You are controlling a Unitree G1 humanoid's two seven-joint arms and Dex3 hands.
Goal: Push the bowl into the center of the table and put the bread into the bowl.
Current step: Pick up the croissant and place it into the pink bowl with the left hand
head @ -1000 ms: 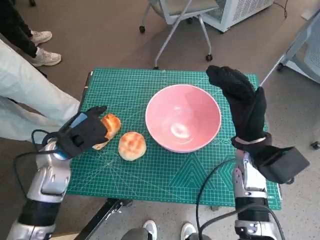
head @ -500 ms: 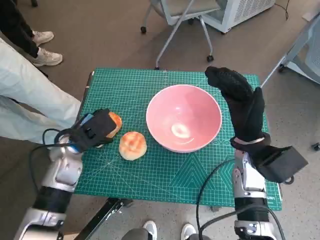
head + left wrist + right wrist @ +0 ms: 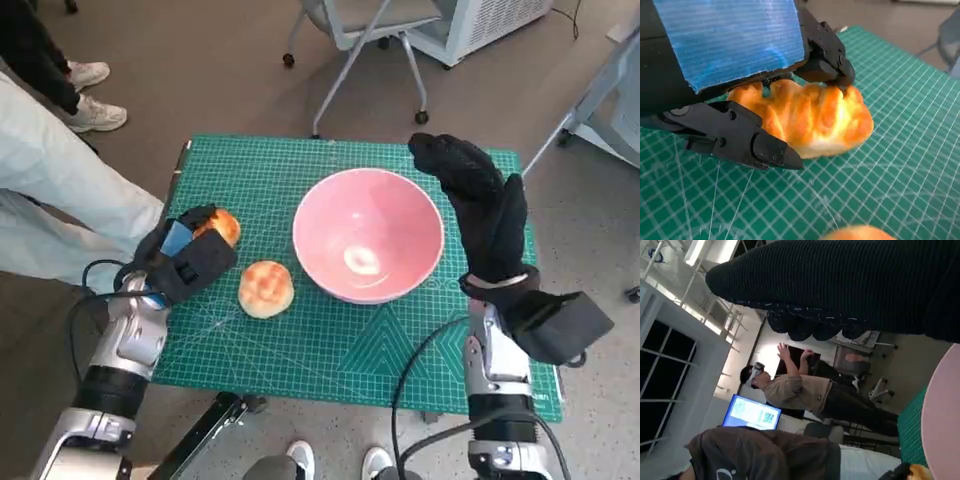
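Bread (image 3: 222,226) sits under the left hand (image 3: 185,262) near the desk's left edge in the head view, the fingers closed round it. The pink bowl (image 3: 367,235) already stands about mid-desk, so the lift-and-carry looks like the step in hand: raise the piece well clear first, because a second bun (image 3: 266,289) lies between it and the bowl. The right hand (image 3: 478,205) hovers high above the desk, to the right of the bowl, fingers loosely apart, holding nothing.

Left wrist view: black fingers (image 3: 765,147) clasp the bread on both sides; a firm but gentle hold should avoid crushing it.

Right wrist view: the bowl's rim shows at one edge, and people stand and sit beyond the desk.
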